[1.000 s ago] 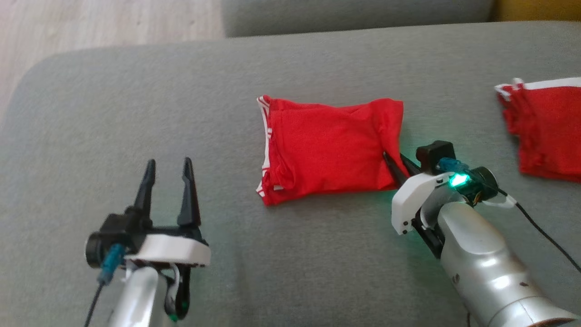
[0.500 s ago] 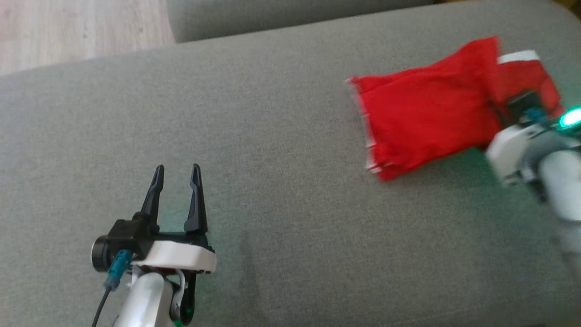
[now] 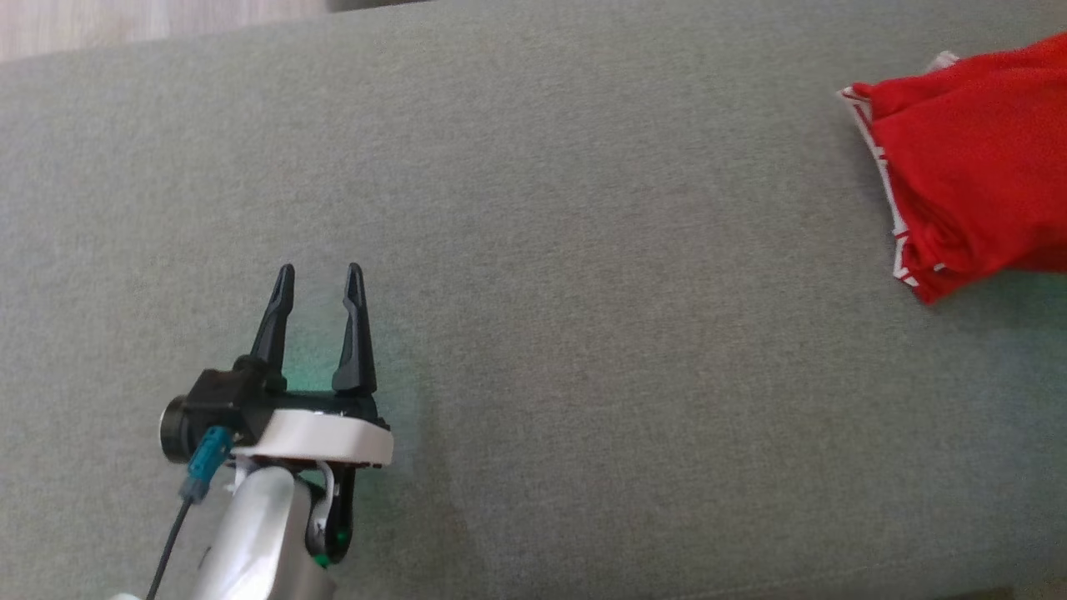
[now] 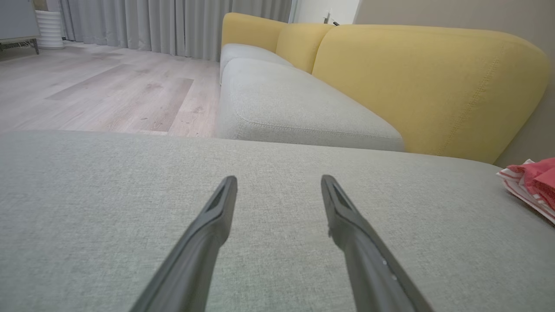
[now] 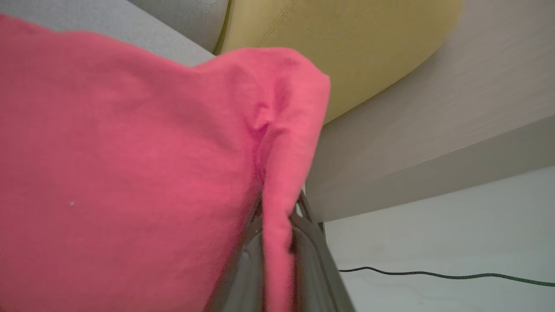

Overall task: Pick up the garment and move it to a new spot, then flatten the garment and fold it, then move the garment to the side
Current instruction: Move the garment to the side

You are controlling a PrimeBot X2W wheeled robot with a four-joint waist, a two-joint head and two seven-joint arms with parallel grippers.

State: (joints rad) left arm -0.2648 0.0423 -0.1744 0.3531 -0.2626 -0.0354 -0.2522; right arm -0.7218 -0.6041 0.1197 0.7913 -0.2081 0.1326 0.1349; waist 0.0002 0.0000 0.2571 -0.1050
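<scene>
My right claw (image 5: 279, 212) pinches the red garment (image 3: 975, 167) (white-trimmed), while my left claw (image 3: 320, 275) hovers spread above the grey cushion (image 3: 583, 250).

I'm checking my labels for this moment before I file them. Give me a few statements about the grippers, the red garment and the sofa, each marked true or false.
1. The right gripper is shut on a fold of the red garment. True.
2. The left gripper also grips the garment. False: it is open and empty, over the bare grey cushion, apart from the garment.
3. The garment has white trim along one edge. True.
4. The sofa backrest beyond the cushion is blue. False: it is yellow.
5. In the head view the garment is to the left of the left gripper. False: it is far to the right, cut off by the frame edge.
</scene>
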